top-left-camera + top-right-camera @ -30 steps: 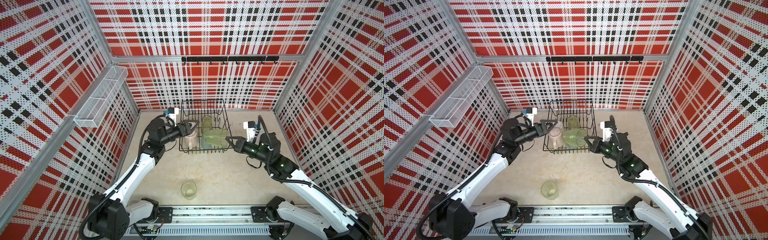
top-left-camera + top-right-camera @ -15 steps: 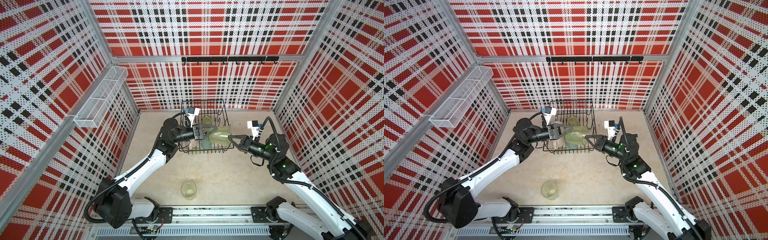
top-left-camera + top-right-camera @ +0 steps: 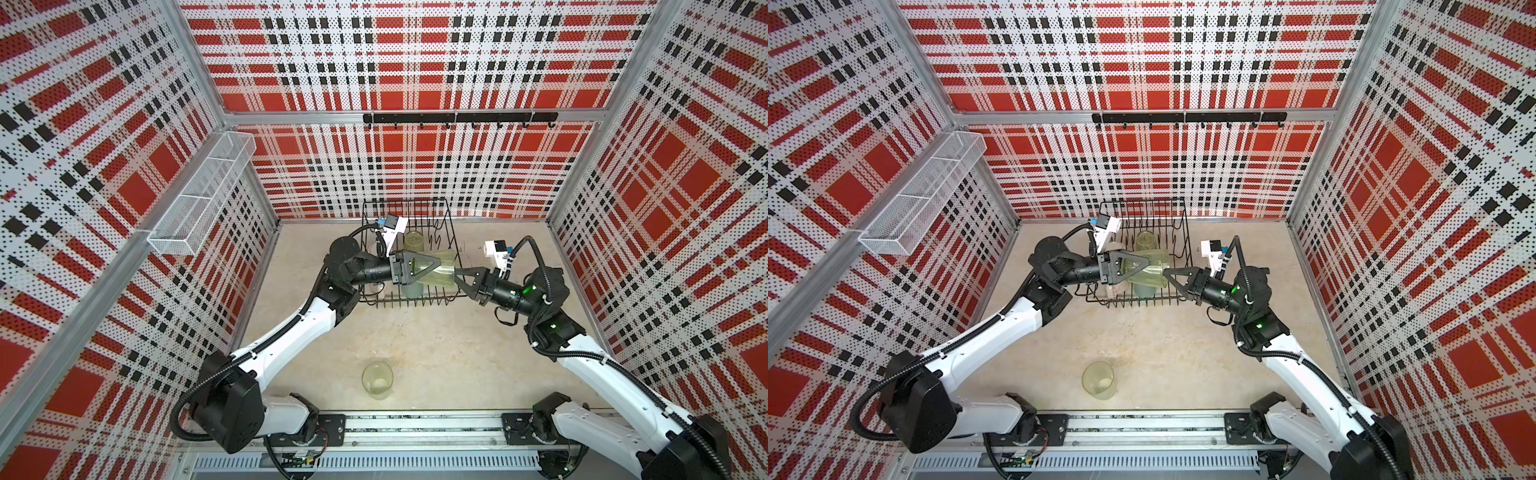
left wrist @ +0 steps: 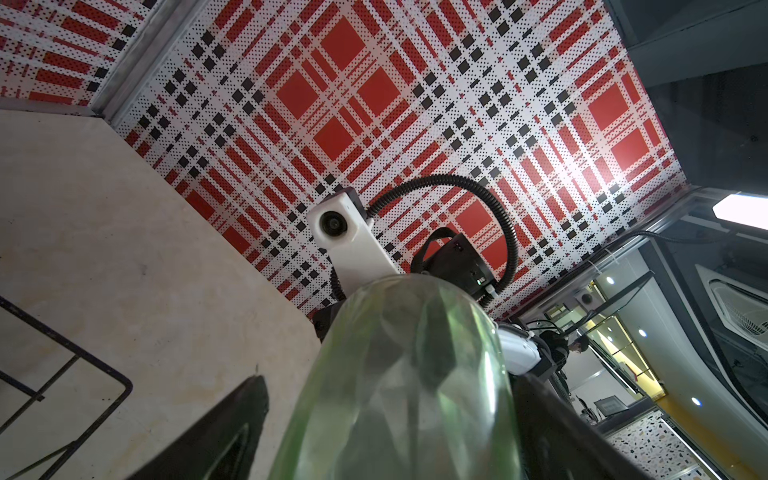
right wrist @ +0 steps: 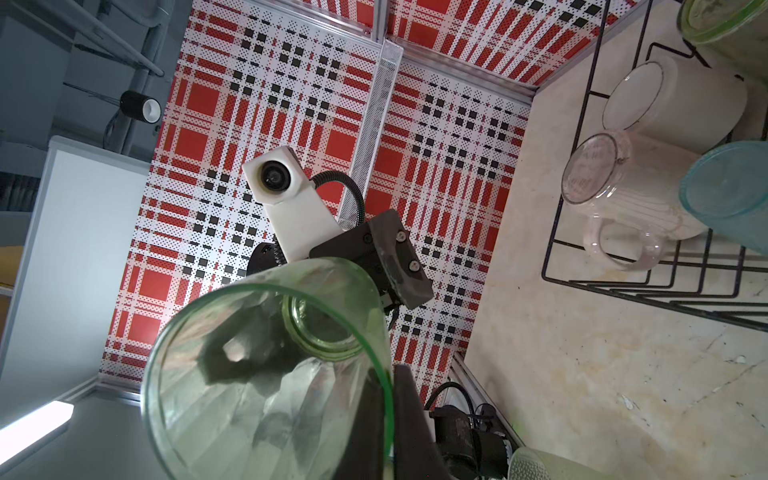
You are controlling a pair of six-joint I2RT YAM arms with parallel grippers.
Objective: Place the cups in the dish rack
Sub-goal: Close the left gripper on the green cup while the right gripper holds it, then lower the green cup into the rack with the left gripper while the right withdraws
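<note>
green tumbler (image 3: 448, 266) in right hand (image 3: 456, 272)

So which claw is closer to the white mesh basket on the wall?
The left one. The left claw sits over the dish rack, open around the green cup, on the side nearer the white mesh basket. The right claw pinches that cup's rim from farther away.

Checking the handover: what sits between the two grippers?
A green cup, held sideways: the right gripper pinches its rim, the left gripper, jaws open, flanks its base. Both top views show it.
</note>
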